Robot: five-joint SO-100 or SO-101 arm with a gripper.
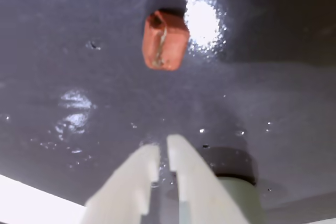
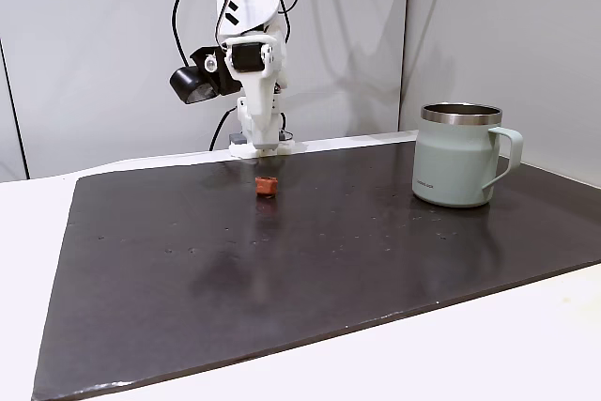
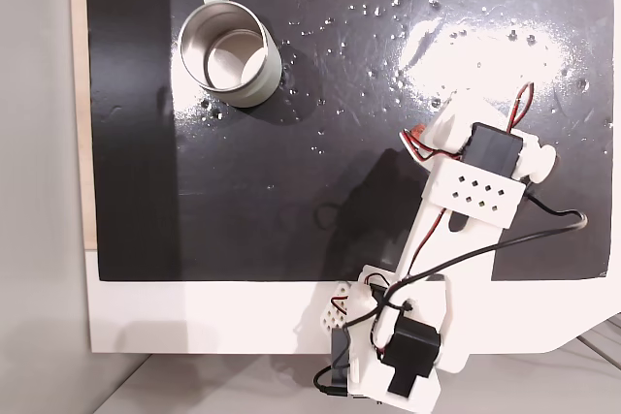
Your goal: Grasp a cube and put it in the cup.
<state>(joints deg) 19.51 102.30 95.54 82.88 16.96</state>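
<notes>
Grey walls back a white table topped with a dark mat [image 2: 310, 251], glossy enough to throw bright glare patches in the wrist view and in a fixed view from above.

On the mat lies the cube [image 2: 267, 187], small and red-orange, resting free with nothing touching it. In the wrist view the cube [image 1: 164, 40] sits near the top of the picture beside a glare spot, well ahead of the gripper [image 1: 163, 153], whose two white fingers rise from the bottom edge. The tips stand close together with only a thin slit between them, and they hold nothing.

The arm [image 2: 249, 53] is folded up at the back edge of the mat in a fixed view from the front, with the cube on the mat just in front of its base. In a fixed view from above, the arm [image 3: 456, 210] reaches over the mat's right part, and a sliver of red shows at its left edge.

The cup [image 2: 457, 155], pale grey-green with a steel rim, stands upright well to the right of the cube, handle pointing right. From above, the cup [image 3: 272, 73] shows a bare steel interior.
</notes>
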